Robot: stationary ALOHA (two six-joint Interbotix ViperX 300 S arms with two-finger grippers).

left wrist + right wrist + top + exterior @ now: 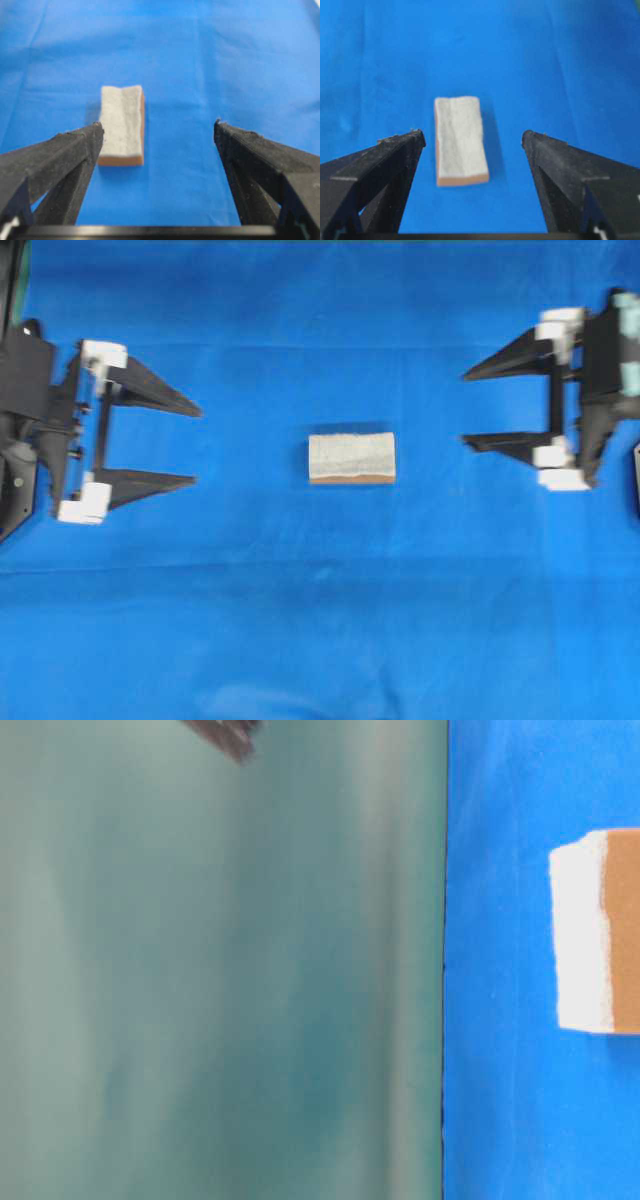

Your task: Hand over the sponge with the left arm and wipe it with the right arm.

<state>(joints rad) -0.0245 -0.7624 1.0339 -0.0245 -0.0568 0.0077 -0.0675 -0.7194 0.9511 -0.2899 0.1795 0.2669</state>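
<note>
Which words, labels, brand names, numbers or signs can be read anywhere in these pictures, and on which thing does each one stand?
None: no readable text in any view.
The sponge bears no print on its pale top or orange layer.
The left gripper, the right gripper and the blue cloth are unmarked.

blue cloth [320,620], teal-grey wall [220,980]

Lighting's bright and pretty even, the blue cloth [330,620] almost oversaturated. Overhead view is soft, both grippers slightly smeared. Table-level view is mostly a blurry teal-grey wash. Wrist views have out-of-focus fingers [60,150] up close, and the sponge [460,140] throws just a faint shadow to one side.
</note>
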